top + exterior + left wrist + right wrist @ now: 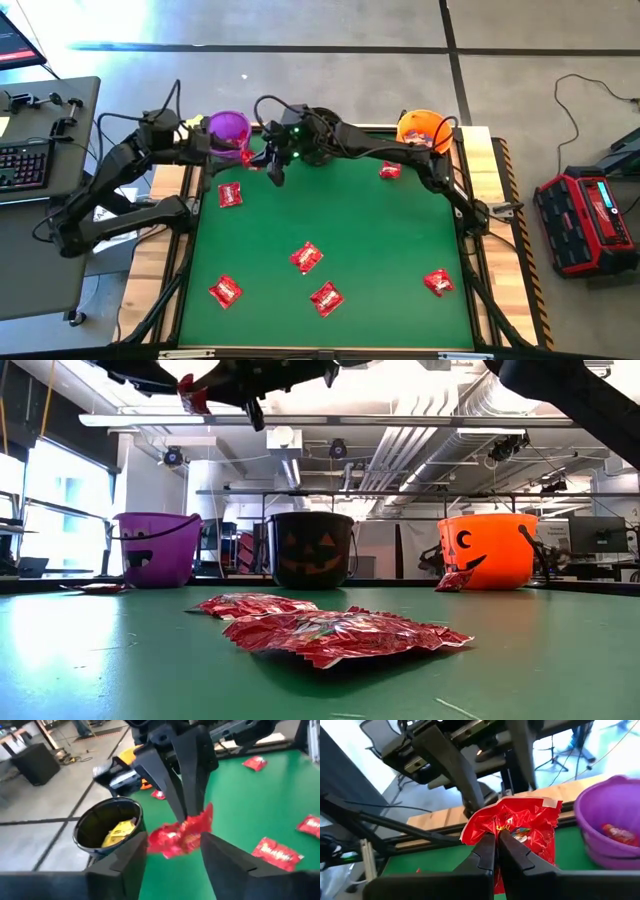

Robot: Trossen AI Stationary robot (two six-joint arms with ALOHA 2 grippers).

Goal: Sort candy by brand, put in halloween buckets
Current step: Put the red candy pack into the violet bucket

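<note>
A glossy red candy packet (520, 822) hangs in the air beside the purple bucket (228, 128), at the table's far left. My right gripper (497, 837) reaches across from the right and is shut on it. My left gripper (172, 855) faces it with its fingers open, one on either side of the packet (182, 835). Whether they touch it I cannot tell. The black bucket (107, 827) below holds yellow packets. The orange bucket (422, 128) stands at the far right. A red packet lies inside the purple bucket (615, 825). My right gripper pinches the red packet's crumpled middle (507, 827) between its two fingers (182, 795). It comes from the table's right, slanting downward. The packet is lifted clear of the table and stands out past the fingertips, creased.
Several red packets lie loose on the green mat, among them one (230, 195) at the left, one (306, 257) in the middle and one (438, 283) near the right edge. The three buckets (312, 548) line the far edge. Wooden boards border the mat.
</note>
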